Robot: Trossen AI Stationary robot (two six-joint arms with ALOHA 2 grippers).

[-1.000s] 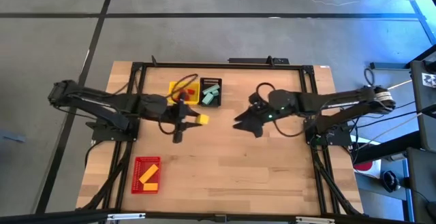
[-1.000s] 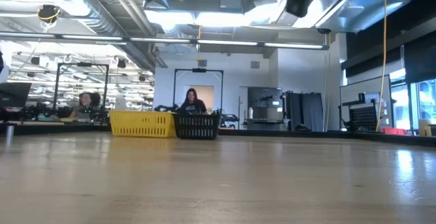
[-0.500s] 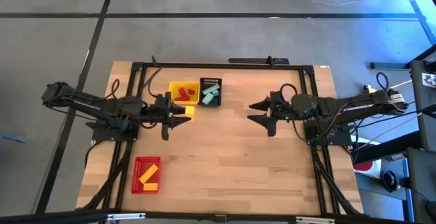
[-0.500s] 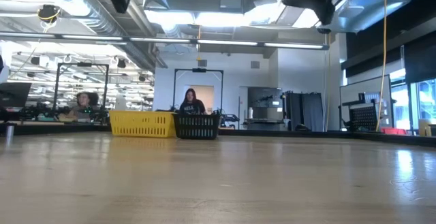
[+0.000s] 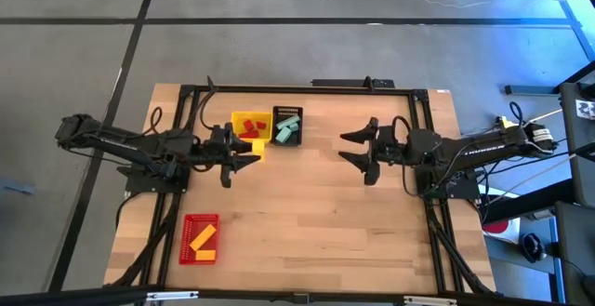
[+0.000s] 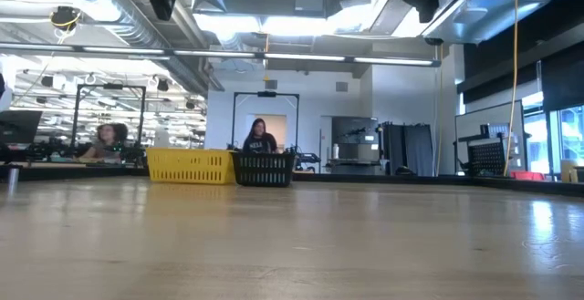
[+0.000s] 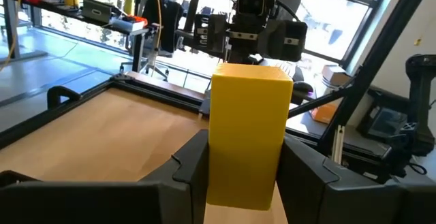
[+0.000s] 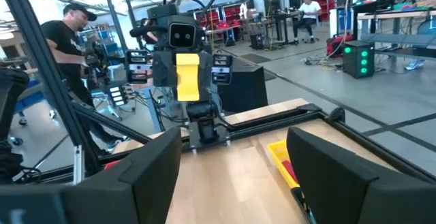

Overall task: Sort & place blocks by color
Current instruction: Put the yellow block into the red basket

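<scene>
Left gripper (image 7: 242,166) around yellow block (image 7: 246,132).

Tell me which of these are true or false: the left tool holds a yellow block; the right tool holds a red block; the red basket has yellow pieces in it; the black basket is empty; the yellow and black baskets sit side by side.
1. The left tool holds a yellow block. True.
2. The right tool holds a red block. False: its fingers are spread with nothing between them.
3. The red basket has yellow pieces in it. True.
4. The black basket is empty. False: pale teal blocks lie in it.
5. The yellow basket and the black basket sit side by side. True.
</scene>
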